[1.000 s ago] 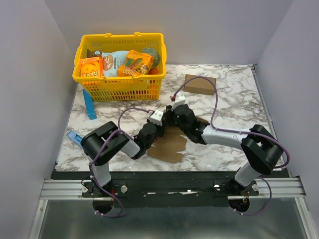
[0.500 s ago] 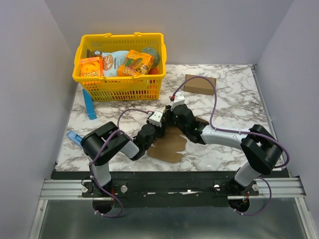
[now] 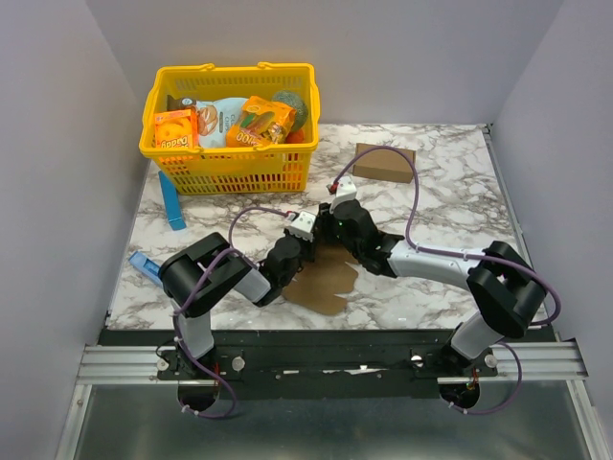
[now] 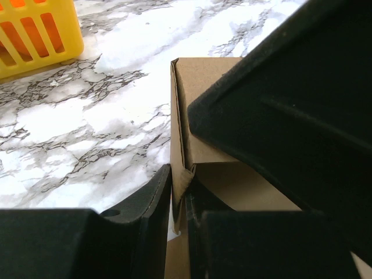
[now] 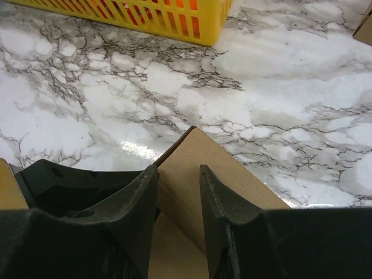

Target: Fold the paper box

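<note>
Over box [image 3: 330, 283]: 2 grippers [image 4: 180, 197] [image 5: 177, 180], low, close

Plain brown paper box [image 3: 329, 280], thin unprinted cardboard, partly folded, one side panel raised, other flaps flat, mid marble table [image 3: 441, 192]

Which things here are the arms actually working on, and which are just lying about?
In the job: paper box; left fingers nipping its folded edge; right fingers at a flap.

Lying about: yellow basket holding snack packs; longer brown carton; blue strip; blue thing near the left arm.
</note>
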